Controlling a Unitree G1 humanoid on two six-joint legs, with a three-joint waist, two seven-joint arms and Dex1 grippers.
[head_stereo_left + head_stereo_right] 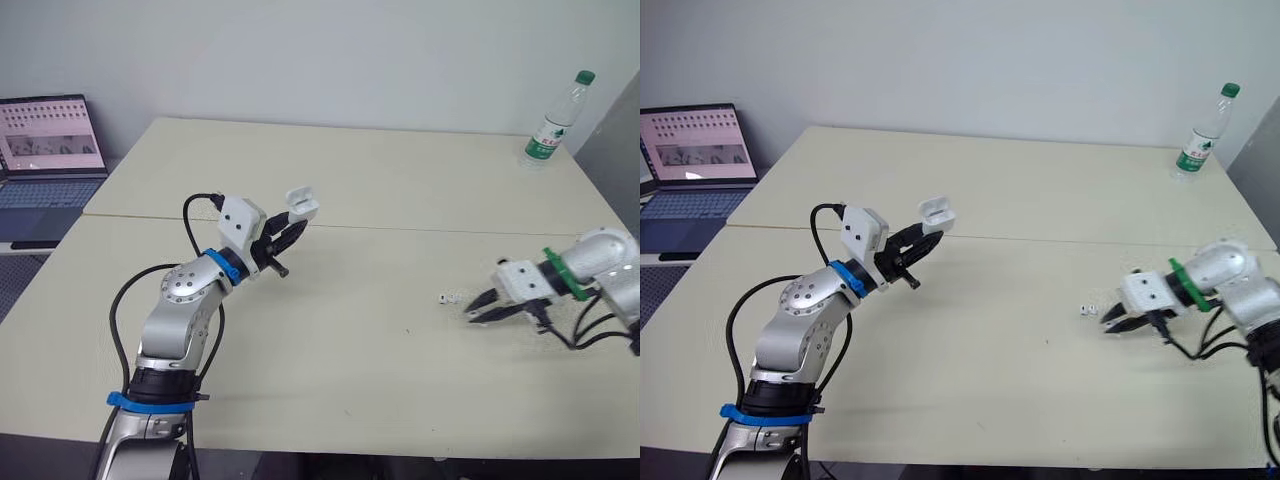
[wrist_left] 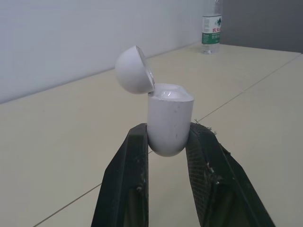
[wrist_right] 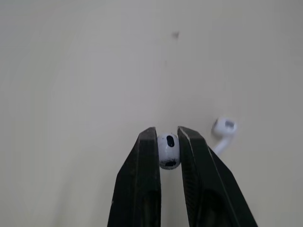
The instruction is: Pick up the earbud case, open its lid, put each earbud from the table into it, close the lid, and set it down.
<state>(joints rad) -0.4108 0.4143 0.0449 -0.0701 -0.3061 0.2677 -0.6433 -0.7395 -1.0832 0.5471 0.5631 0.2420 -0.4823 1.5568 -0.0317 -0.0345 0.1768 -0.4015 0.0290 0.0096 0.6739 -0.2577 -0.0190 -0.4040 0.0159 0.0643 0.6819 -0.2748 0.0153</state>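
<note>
Left gripper clamps the open-lidded earbud case above the counter; right gripper pinches 1 earbud beside the 2nd earbud. The rounded bud could squirt free if squeezed off-centre.

Head stereo pair: high over table at its near edge, facing fwd + down to the far edge, wide. Both eyes share the whole tabletop, bottle at far right corner, laptop off left side. L wrist cam: low over table, close on earbud case, facing bottle corner. R wrist cam: v. close, facing down onto tabletop, earbud up front.
</note>
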